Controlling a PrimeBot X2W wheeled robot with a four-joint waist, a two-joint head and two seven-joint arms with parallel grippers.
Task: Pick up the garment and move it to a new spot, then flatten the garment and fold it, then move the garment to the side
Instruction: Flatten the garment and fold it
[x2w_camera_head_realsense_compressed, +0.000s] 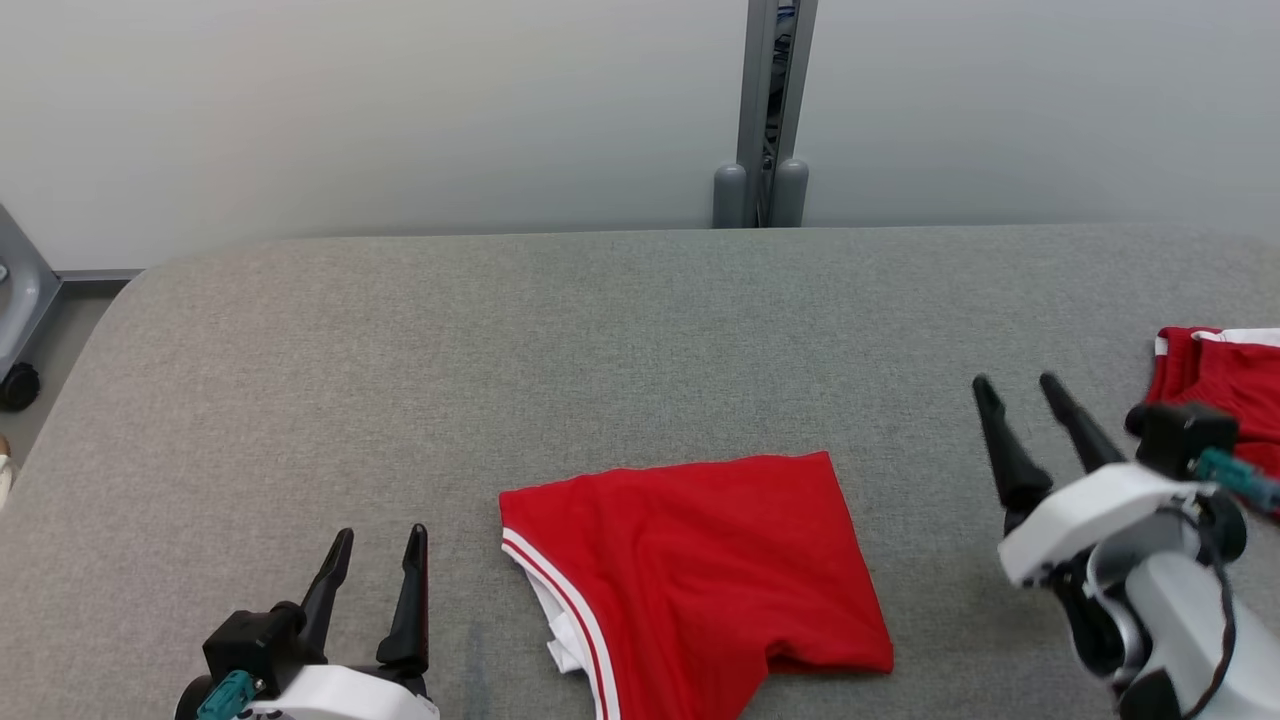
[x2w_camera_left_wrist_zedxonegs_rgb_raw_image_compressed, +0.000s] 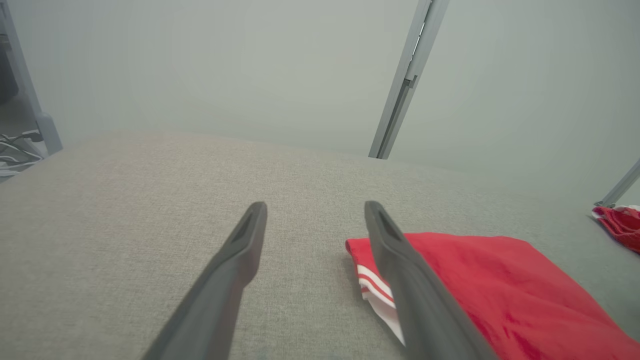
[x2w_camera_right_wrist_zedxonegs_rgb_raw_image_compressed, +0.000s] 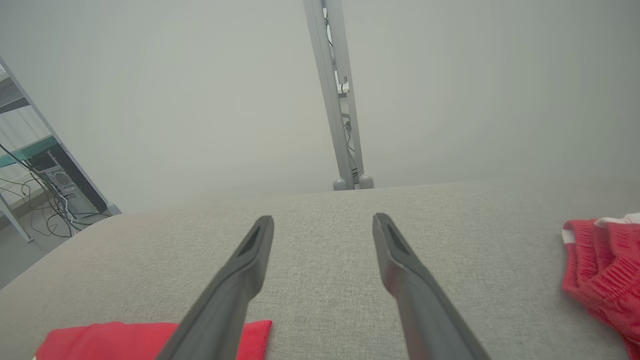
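Leftmost, a dark caster (x2w_camera_head_realsense_compressed: 18, 385) stands on the floor beside the rounded corner of the grey table (x2w_camera_head_realsense_compressed: 600, 330). Next, at the near edge, the left gripper (x2w_camera_head_realsense_compressed: 382, 533) points away from the robot with its two fingers spread apart and nothing between them. In the left wrist view its right finger (x2w_camera_left_wrist_zedxonegs_rgb_raw_image_compressed: 400, 260) crosses in front of the garment's striped edge, but the head view shows the gripper just beside the cloth and clear of it.

The garment (x2w_camera_head_realsense_compressed: 700, 570) lies folded at the near middle of the table. It is red, with white and red trim along its left edge and a white layer peeking out at the lower left. Its near end runs off the bottom of the head view. Behind it, past the far edge of the table, a grey post (x2w_camera_head_realsense_compressed: 768, 100) rises against the pale wall.

To the right of the garment and well apart from it is the right gripper (x2w_camera_head_realsense_compressed: 1015, 383). Its fingers tilt up and to the left, and they too stand wide with nothing held. At the table's right edge, behind that wrist, lies another red cloth (x2w_camera_head_realsense_compressed: 1225, 375) with white trim, rumpled.
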